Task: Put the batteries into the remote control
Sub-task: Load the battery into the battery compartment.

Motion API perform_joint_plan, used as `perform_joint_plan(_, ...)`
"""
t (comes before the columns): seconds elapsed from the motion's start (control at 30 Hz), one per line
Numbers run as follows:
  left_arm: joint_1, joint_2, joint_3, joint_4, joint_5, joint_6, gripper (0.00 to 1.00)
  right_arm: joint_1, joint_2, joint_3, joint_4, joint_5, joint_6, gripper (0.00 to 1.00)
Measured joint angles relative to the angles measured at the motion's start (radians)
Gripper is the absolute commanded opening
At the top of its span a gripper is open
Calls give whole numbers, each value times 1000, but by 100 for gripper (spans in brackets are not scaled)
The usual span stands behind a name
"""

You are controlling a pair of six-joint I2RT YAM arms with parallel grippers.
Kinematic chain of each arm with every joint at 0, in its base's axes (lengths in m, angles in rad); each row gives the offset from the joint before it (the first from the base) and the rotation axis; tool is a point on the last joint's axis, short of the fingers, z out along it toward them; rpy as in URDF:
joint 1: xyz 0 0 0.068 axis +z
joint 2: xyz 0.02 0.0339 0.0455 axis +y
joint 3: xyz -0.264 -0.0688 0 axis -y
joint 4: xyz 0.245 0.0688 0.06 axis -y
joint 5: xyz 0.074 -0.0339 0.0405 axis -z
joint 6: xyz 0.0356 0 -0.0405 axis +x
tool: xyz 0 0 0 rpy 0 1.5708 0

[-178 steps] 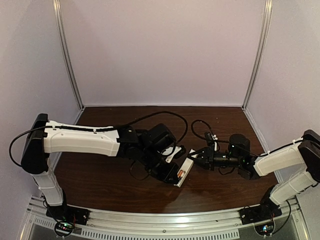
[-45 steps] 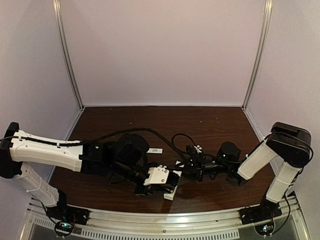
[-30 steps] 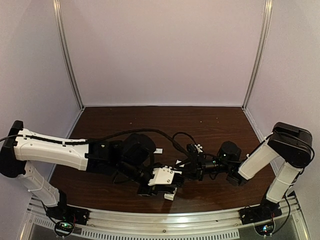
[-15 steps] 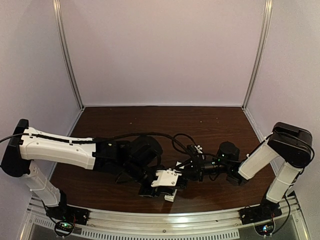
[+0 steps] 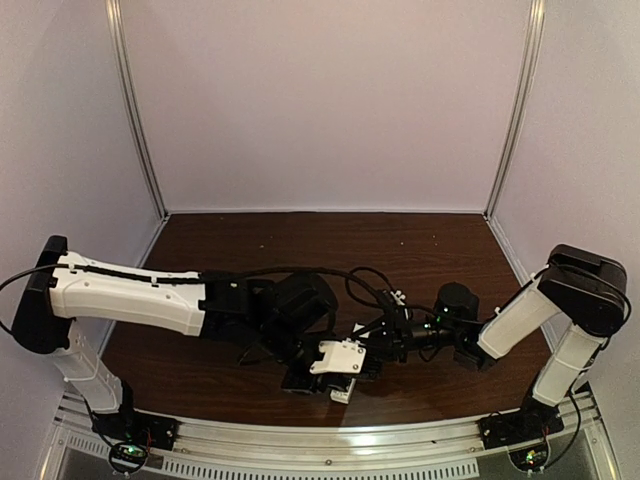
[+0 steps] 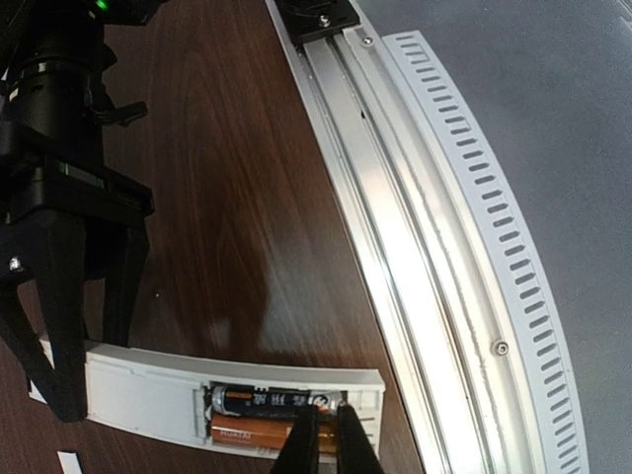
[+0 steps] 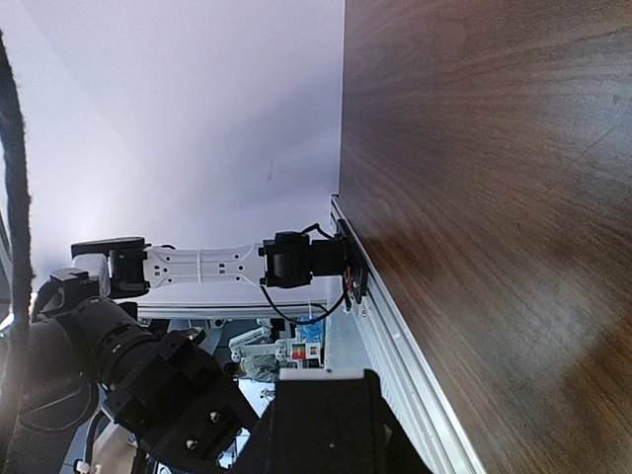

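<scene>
Pale lilac walls (image 5: pixel 320 100) enclose a dark brown wooden desk (image 5: pixel 420 250) with a ribbed aluminium rail (image 6: pixel 415 247) along its near edge. The left pincer (image 6: pixel 321 439) is closed and empty, its tips at the open bay of the slim white plastic remote control (image 6: pixel 138 395), which is held above the desk near the rail (black cylindrical battery (image 6: pixel 267 400) and orange cylindrical battery (image 6: pixel 247 432) seated side by side). The right pincer (image 6: pixel 89 373) clamps the remote's other end. Over the last second and a half the left arm (image 5: pixel 130 295) has reached further right.

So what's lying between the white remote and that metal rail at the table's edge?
Nothing: in the left wrist view only bare brown tabletop separates the remote control from the rail.
</scene>
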Motion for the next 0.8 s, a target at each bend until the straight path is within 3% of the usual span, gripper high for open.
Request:
perform_joint_plan(0.23, -5, 49, 49, -65, -46, -2, 7, -5, 0, 0, -43, 27, -13, 0)
perform_joint_plan(0.63, -39, 114, 115, -134, -169, -6, 14, -5, -6, 0, -97, 58, -47, 0)
perform_joint_plan(0.8, -64, 139, 180, -206, -254, -10, 9, -8, -51, 0, -134, 84, -73, 0)
